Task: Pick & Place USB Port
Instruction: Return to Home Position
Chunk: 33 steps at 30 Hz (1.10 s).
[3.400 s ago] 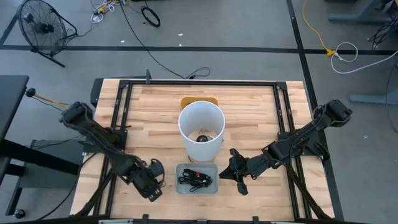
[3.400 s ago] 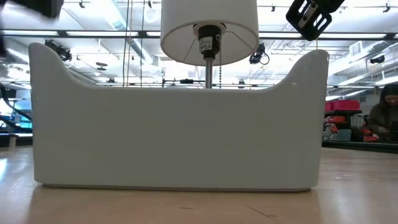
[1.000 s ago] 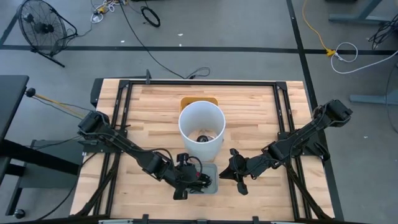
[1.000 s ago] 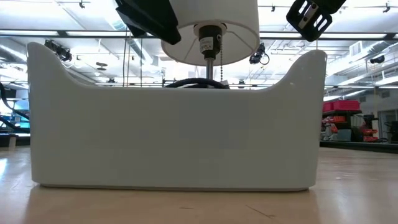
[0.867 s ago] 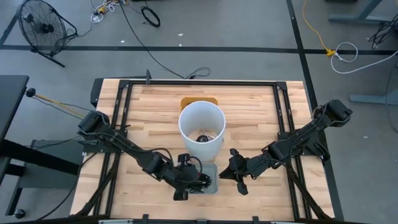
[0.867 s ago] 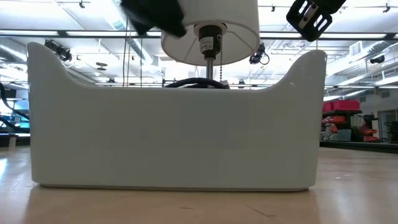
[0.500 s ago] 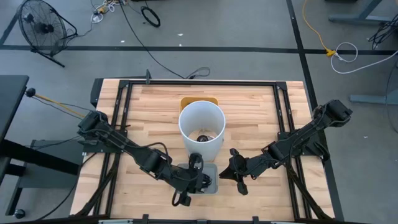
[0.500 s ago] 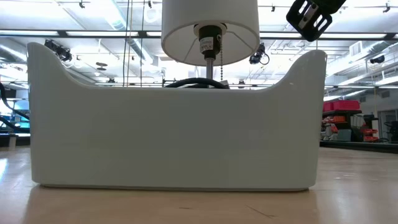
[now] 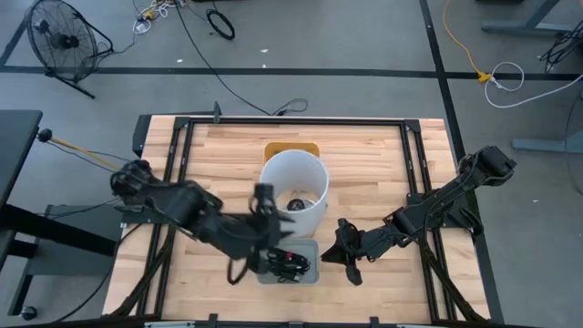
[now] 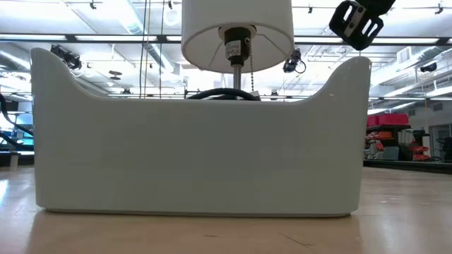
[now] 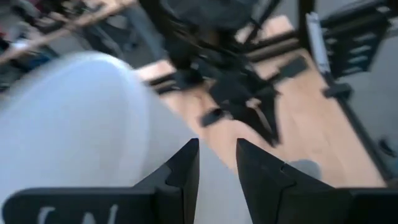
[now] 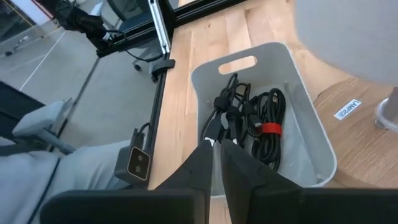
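Table (image 9: 383, 155) | cables (image 12: 249, 118) in white bin (image 12: 292, 158) | left fingers (image 11: 183, 171) seemingly ajar | right fingers (image 12: 202, 165) closed

Two dark arms, so two pincers: left pincer (image 11: 216, 146) and right pincer (image 12: 216, 148). Two bins: one white bin (image 10: 198, 155), one yellow bin (image 9: 291, 146), mostly hidden. One lamp (image 10: 236, 25) with a white shade. One worktop (image 9: 373, 173). Black cables (image 12: 249, 115) all tangled in the white bin, honestly can't count them, but just one red tie (image 12: 267, 129) in there. One fan (image 9: 59, 36) out on the floor.
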Each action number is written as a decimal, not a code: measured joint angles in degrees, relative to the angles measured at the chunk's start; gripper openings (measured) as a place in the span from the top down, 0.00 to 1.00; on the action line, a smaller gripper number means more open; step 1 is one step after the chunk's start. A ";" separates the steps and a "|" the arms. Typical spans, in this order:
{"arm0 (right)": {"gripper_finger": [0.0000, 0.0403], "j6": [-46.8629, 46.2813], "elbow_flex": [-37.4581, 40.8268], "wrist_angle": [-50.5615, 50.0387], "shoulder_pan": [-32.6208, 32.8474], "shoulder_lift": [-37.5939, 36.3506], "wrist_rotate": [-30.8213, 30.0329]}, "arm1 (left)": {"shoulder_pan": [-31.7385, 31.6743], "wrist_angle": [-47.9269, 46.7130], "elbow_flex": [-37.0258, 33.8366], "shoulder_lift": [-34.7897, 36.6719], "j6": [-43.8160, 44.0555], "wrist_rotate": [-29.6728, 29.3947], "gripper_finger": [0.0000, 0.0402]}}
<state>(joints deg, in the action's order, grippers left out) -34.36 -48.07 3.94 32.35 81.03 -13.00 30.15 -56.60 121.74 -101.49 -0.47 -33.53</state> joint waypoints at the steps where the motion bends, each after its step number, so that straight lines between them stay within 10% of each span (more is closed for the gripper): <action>1: 0.91 0.02 0.00 0.00 -0.01 0.00 0.16 | 0.01 -1.66 2.18 0.00 -0.45 -1.33 0.73; 13: 0.91 -0.77 0.00 0.58 -1.00 -1.48 9.75 | 0.07 -13.05 0.88 12.42 7.50 -6.56 0.73; 24: 0.91 16.18 0.00 -1.86 -4.31 -15.84 8.56 | 5.22 0.02 -42.92 40.06 20.36 -18.45 0.73; 33: 0.91 26.48 -0.02 -13.56 -9.16 -32.61 1.52 | 11.71 32.71 -77.81 62.36 11.79 -20.01 0.73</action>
<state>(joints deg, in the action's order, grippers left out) -7.88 -48.10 -9.62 23.19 48.42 -11.47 41.86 -23.88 43.93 -39.13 11.32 -53.55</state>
